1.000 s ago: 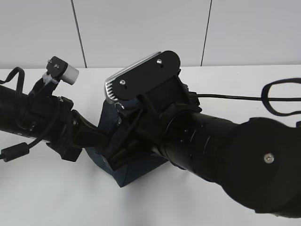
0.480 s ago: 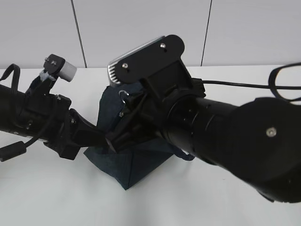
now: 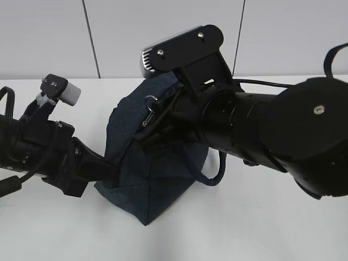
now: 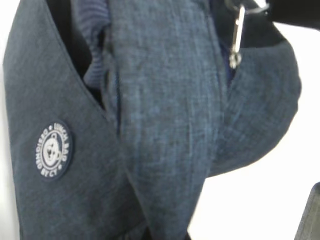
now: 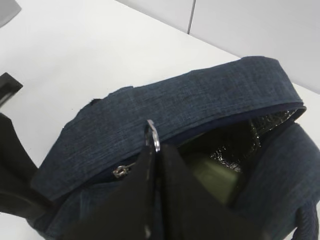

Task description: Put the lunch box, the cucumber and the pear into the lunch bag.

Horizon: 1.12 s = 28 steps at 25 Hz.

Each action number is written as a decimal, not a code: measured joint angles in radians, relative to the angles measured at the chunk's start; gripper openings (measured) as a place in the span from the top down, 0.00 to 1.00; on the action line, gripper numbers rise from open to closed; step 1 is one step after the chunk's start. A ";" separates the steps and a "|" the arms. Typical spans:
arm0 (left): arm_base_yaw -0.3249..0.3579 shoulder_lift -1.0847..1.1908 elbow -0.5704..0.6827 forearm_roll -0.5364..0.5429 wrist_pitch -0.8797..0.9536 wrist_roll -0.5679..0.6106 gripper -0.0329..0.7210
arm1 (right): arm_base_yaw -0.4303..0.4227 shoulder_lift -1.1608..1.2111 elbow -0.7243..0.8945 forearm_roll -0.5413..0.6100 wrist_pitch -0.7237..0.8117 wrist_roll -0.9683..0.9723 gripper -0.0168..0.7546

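The dark navy lunch bag (image 3: pixel 144 179) stands on the white table, its top partly open. My right gripper (image 3: pixel 157 117) is shut on the metal ring pull (image 5: pixel 152 136) of the zipper and holds it up above the bag's opening. Through the opening in the right wrist view I see the silver lining and the pale sage-green lid of the lunch box (image 5: pixel 216 181) inside. My left gripper (image 3: pixel 110 171) is pressed into the bag's lower left side, shut on a fold of fabric (image 4: pixel 165 200). The cucumber and the pear are hidden.
The bag's padded handle loop (image 3: pixel 211 176) hangs at its right side. A black cable (image 3: pixel 272 82) runs along the right arm. A round white-on-navy badge (image 4: pixel 52 150) sits on the bag's side. The wall stands just behind the table.
The right gripper has risen and moved right with the ring pull, drawing the bag's top up taller. The left arm has shifted a little left and down, still at the bag's side.
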 joint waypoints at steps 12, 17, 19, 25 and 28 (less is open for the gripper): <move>0.000 -0.002 0.044 0.000 -0.006 -0.010 0.95 | -0.216 -0.002 -0.070 -0.006 0.112 -0.010 0.98; 0.000 -0.002 0.044 0.000 -0.006 -0.011 0.95 | -0.307 0.048 -0.134 -0.013 0.214 -0.019 0.98; 0.000 -0.002 0.045 0.001 -0.006 -0.011 0.95 | -0.344 0.094 -0.168 -0.013 0.235 -0.021 0.98; 0.000 -0.002 0.046 0.001 -0.006 -0.011 0.95 | -0.494 0.209 -0.272 0.063 0.406 -0.023 0.98; 0.000 -0.002 0.046 0.001 -0.007 -0.011 0.95 | -0.573 0.261 -0.330 0.147 0.537 -0.024 0.98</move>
